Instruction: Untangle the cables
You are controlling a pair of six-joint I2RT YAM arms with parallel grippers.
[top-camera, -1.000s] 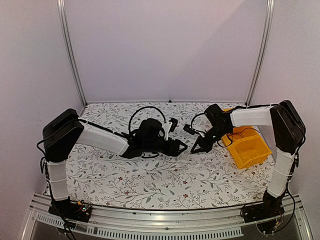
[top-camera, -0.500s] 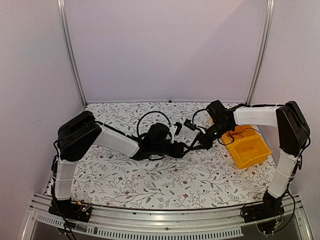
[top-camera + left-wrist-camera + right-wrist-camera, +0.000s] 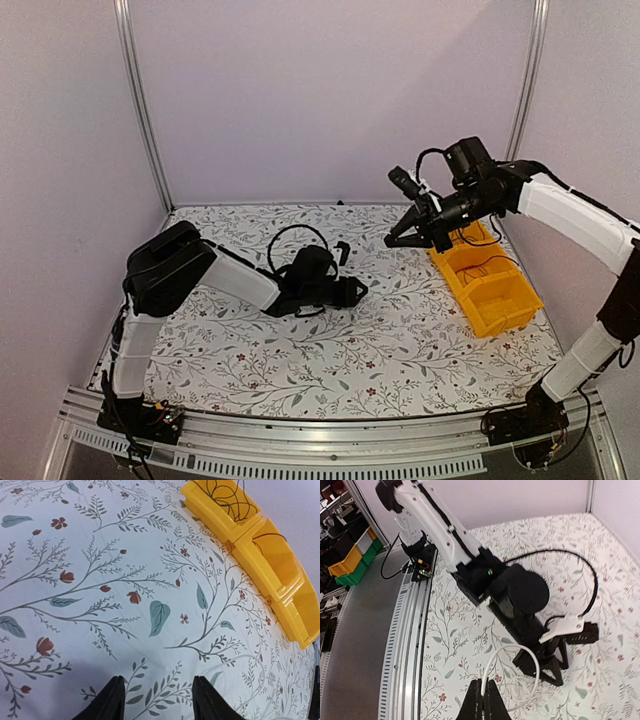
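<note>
A thin white cable (image 3: 510, 646) curls in a loop from my right gripper (image 3: 483, 692), which is shut on it, high over the table and left of the yellow bin (image 3: 500, 300). From above, that gripper (image 3: 391, 239) hangs in the air and the white cable is too thin to make out. Thin black cables (image 3: 227, 497) lie coiled inside the yellow bin (image 3: 280, 575). My left gripper (image 3: 159, 702) is low over the flowered cloth, open, with nothing between its fingers (image 3: 112, 702). From above it (image 3: 358, 292) sits near the table's middle.
The flowered tablecloth (image 3: 330, 360) covers the table. The yellow bin stands at the right side, three compartments long. The left arm's black hose (image 3: 290, 232) arcs behind its wrist. A metal rail (image 3: 320, 450) runs along the near edge.
My right gripper rose from beside the left gripper to high above the table, carrying the white cable up and right. The left gripper's jaws narrowed and it drew back slightly left.
</note>
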